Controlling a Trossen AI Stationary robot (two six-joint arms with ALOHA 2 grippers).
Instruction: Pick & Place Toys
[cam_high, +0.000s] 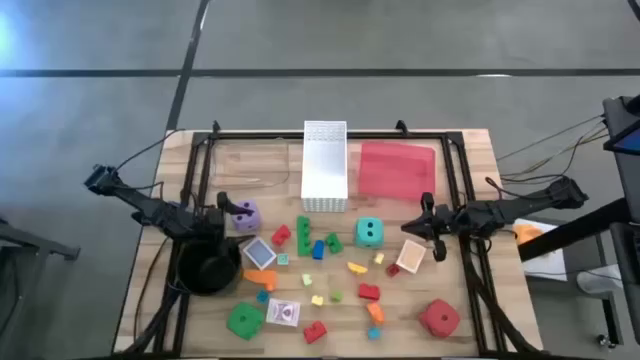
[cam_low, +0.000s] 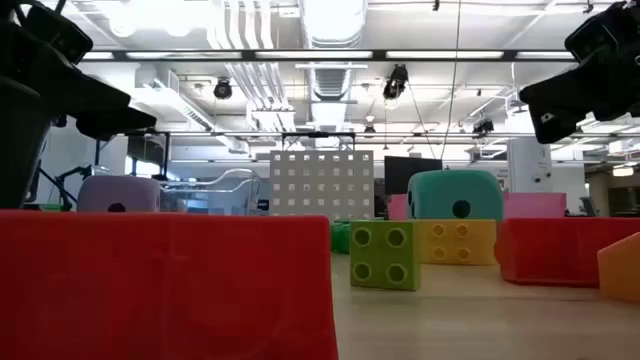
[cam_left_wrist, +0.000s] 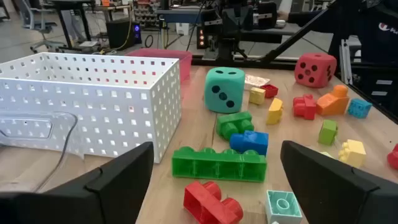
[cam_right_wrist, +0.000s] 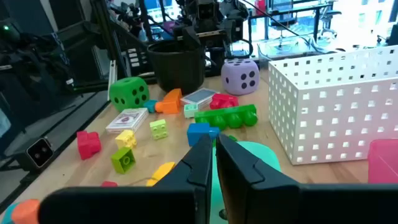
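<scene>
The left gripper (cam_left_wrist: 214, 180) hovers with fingers spread wide and empty well to the left of the white basket (cam_left_wrist: 93, 99) and a long green brick (cam_left_wrist: 217, 165). Past the basket's corner stands the teal die (cam_left_wrist: 224, 89), farther off the red die (cam_left_wrist: 315, 69). The right gripper (cam_right_wrist: 214, 155), fingers pressed together and empty, hangs beyond the teal die.

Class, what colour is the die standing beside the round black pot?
Pale purple die with dark pips, beside the black pot; clearest in the right wrist view.
</scene>
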